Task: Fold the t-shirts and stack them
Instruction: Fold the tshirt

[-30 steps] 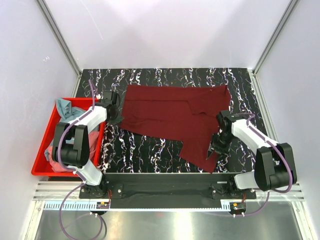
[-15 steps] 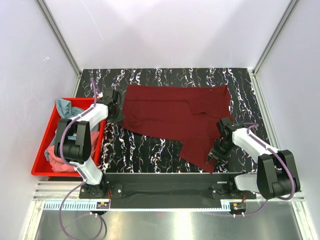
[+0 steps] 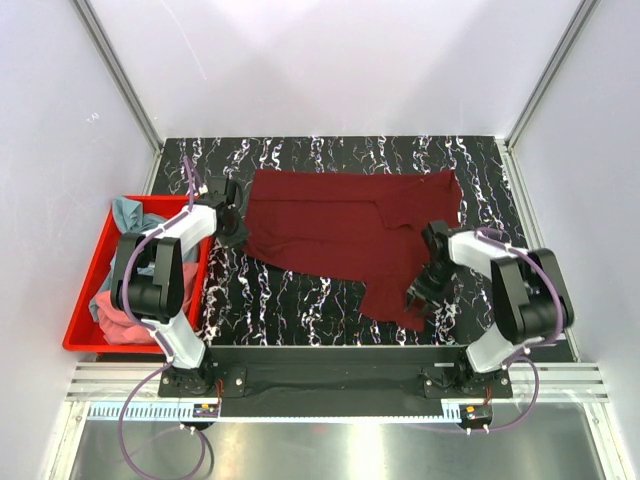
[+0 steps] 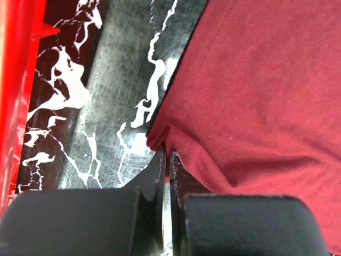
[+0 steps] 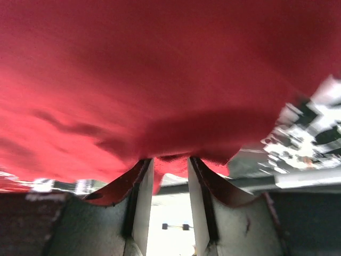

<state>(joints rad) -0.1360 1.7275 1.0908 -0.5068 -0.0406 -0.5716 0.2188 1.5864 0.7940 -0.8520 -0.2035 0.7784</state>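
The dark maroon t-shirt [image 3: 330, 225] lies spread across the back half of the black marbled table [image 3: 290, 300]. My left gripper [image 3: 236, 225] is shut on a small fold at the shirt's left edge [image 4: 160, 140], low on the table. My right gripper [image 3: 418, 292] is partly open at the shirt's front right flap. In the right wrist view the cloth [image 5: 160, 64] lies under and between the fingertips, with my right gripper [image 5: 169, 160] above it. The teal-blue shirt [image 3: 125, 215] and the coral pink shirt [image 3: 110, 308] lie crumpled in the red bin.
The red plastic bin [image 3: 80, 335] stands off the table's left edge, and its wall shows in the left wrist view [image 4: 16, 80]. White walls and metal frame posts enclose the table. A black rail runs along the front edge by the arm bases.
My right gripper dipped toward the front edge, then came back and left with the front right flap. The flap's front corner shifted left and back. My left gripper barely moved.
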